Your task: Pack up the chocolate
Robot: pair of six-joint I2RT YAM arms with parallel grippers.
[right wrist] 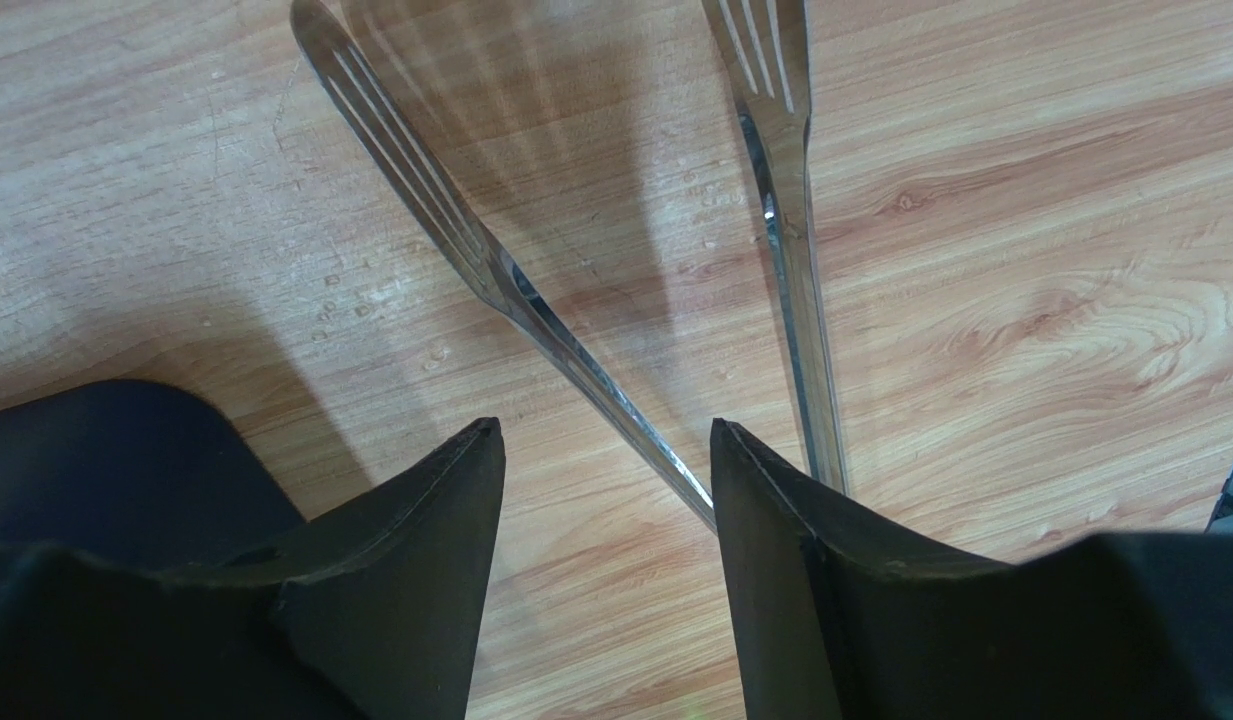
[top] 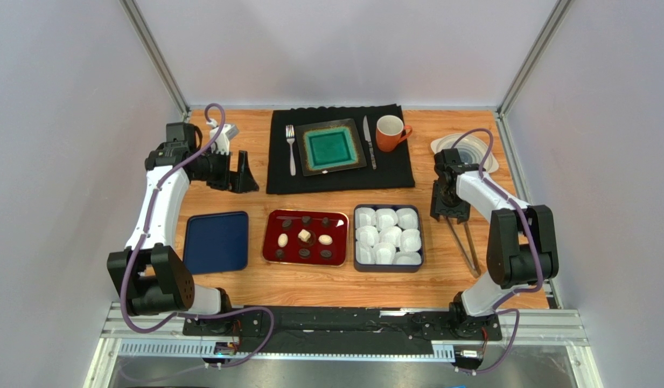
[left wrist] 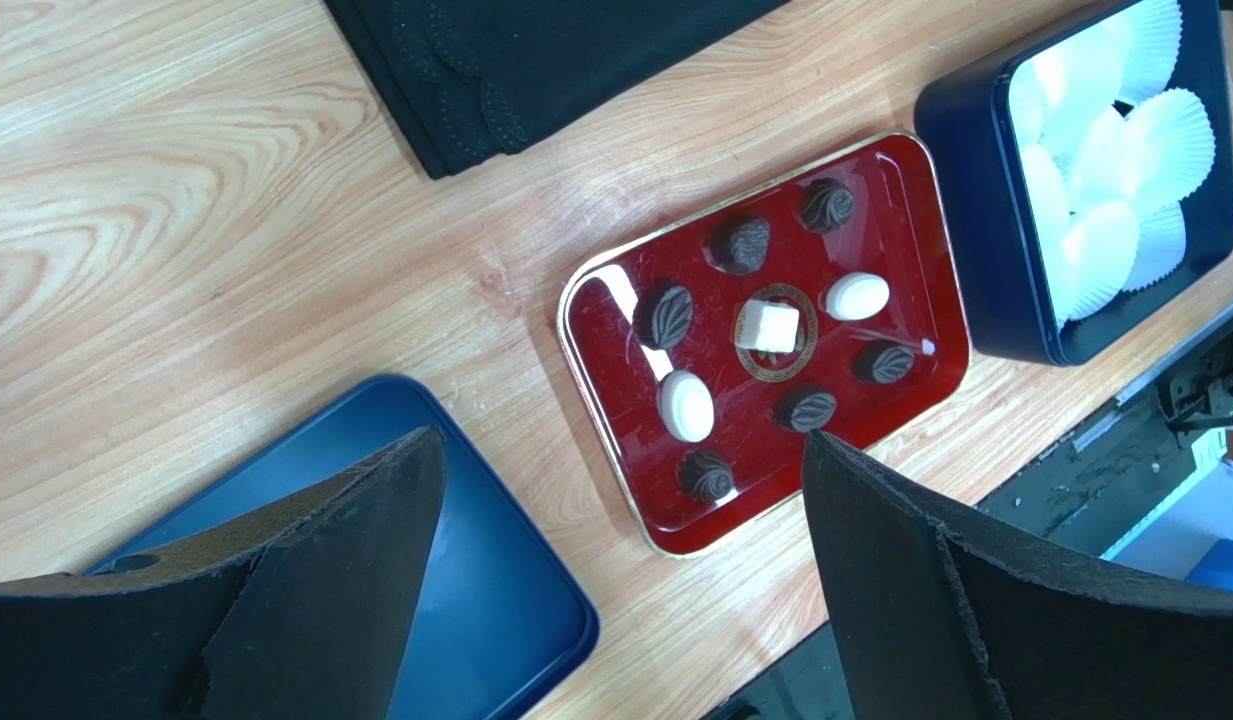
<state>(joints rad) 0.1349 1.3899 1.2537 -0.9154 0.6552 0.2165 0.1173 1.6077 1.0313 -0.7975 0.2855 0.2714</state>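
Nine pieces of chocolate (top: 305, 236) are seen lying on a red tray (left wrist: 908, 210), each apart from the others. Six dark brown rounds (left wrist: 739, 243), ribbed on top, are set in two rows of three, one row along each long side of the tray. Between those rows, on the tray's middle line, two smooth white ovals (left wrist: 685, 405) are laid, one toward each short end. A pale cube (left wrist: 768, 326) is placed at the tray's centre, flat on one face, inside a brown ring marked there.
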